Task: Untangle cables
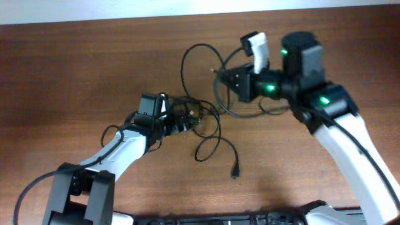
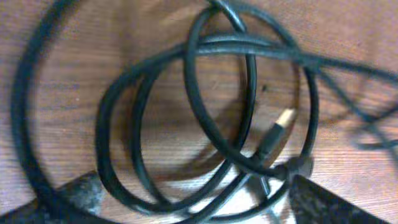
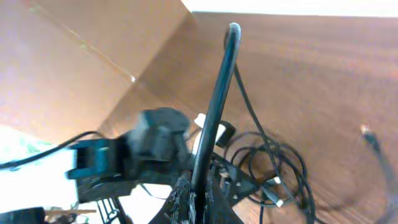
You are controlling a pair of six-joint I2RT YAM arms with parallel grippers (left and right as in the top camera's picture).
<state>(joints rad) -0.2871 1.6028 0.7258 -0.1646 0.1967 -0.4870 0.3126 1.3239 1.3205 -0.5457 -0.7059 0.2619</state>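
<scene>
Both arms wear glossy white shells over their long links, with black joints between them. The left arm (image 1: pixel 125 145) ends in a boxy black base (image 1: pixel 81 194), has a thin black cord (image 1: pixel 107 132) looping beside its shell, and bears a black camera box (image 1: pixel 150 105) at the wrist. The right arm (image 1: pixel 350 147) has a stout black cylindrical motor (image 1: pixel 303 53) and small green lights (image 1: pixel 270 88) glowing on its black joints. Both grippers are black. The left gripper (image 1: pixel 182 120) has dark, grey-speckled fingers (image 2: pixel 81 193). The right gripper (image 1: pixel 220 76) carries a white block (image 1: pixel 256 49) with a black cap, and its fingers (image 3: pixel 183 199) look rough and dark.
</scene>
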